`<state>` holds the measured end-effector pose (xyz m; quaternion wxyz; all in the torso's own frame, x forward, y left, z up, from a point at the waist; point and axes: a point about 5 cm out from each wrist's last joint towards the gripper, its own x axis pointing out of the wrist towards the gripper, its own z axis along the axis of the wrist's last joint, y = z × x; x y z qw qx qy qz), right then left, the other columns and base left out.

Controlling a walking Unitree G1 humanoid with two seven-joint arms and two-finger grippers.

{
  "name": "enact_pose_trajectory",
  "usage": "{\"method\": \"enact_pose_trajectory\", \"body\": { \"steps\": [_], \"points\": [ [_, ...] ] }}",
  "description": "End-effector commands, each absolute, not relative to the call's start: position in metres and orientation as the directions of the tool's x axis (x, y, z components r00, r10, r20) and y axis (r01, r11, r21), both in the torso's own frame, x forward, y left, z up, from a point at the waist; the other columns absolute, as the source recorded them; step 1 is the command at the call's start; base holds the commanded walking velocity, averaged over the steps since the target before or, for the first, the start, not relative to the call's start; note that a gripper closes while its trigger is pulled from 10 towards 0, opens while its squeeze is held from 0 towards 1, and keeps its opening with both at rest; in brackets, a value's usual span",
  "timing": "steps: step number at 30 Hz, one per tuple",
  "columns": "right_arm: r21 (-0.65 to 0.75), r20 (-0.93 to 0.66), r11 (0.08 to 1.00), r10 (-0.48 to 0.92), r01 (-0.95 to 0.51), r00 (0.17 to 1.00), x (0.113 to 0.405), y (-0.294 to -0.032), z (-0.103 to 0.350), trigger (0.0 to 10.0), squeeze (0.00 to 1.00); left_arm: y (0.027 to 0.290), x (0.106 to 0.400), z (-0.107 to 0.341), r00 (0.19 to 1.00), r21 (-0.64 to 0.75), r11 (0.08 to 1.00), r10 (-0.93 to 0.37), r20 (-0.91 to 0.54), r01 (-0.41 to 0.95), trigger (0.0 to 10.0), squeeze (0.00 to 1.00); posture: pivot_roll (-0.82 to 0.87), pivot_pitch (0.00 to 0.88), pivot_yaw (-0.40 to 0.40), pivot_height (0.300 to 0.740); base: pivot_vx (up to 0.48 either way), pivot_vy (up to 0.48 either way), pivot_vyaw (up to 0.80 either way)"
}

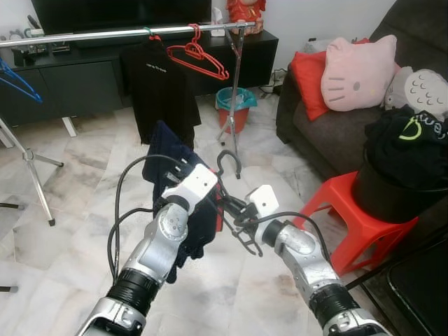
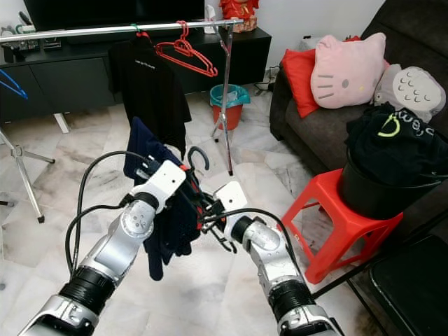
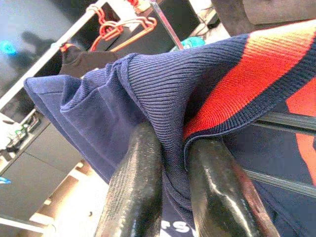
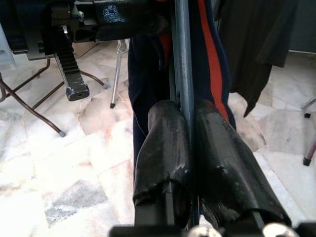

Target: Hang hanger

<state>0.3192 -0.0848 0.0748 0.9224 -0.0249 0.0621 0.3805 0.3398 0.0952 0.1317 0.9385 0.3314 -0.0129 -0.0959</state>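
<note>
A navy garment (image 1: pixel 162 150) with red trim hangs on a dark hanger whose hook (image 1: pixel 229 162) points up between my two arms. My left gripper (image 3: pixel 173 163) is shut on the garment's ribbed collar (image 3: pixel 163 94), with the cloth pinched between both fingers (image 3: pixel 133 192). My right gripper (image 4: pixel 190 118) is shut on the hanger's thin grey bar (image 4: pixel 181 54); in the left eye view it sits beside the left gripper (image 1: pixel 218 201). The silver clothes rail (image 1: pixel 105 33) runs across the back, above and beyond the held hanger. It carries a black T-shirt (image 1: pixel 159 91) and red hangers (image 1: pixel 199 56).
The rail's upright post (image 1: pixel 234 91) stands in front of a red bin with a teal liner (image 1: pixel 235 105). A red stool (image 1: pixel 350 217) with a black bucket of clothes (image 1: pixel 399 175) is at the right, beside a sofa with a pink cushion (image 1: pixel 357 70). A blue hanger (image 1: pixel 17 80) hangs far left.
</note>
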Motion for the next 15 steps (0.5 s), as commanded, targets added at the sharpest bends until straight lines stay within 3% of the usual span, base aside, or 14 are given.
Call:
{"method": "enact_pose_trajectory", "body": {
  "steps": [1,15],
  "points": [
    [-0.032,-0.099,0.707,0.701,-0.706,0.707,0.3217,-0.0843,0.0835,0.0,0.00,0.0912,0.3386,0.1309,0.974,0.633,0.748,-0.222,-0.045,0.200,0.0,0.00,0.01,0.000,-0.072,0.740,0.000,0.000,0.00],
    [-0.052,-0.113,0.702,0.703,-0.711,0.702,0.3201,-0.0879,0.0820,0.0,0.00,0.0902,0.3375,0.1301,0.972,0.630,0.748,-0.231,-0.045,0.207,0.0,0.00,0.00,0.000,-0.068,0.740,0.000,0.000,0.00]
  ]
}}
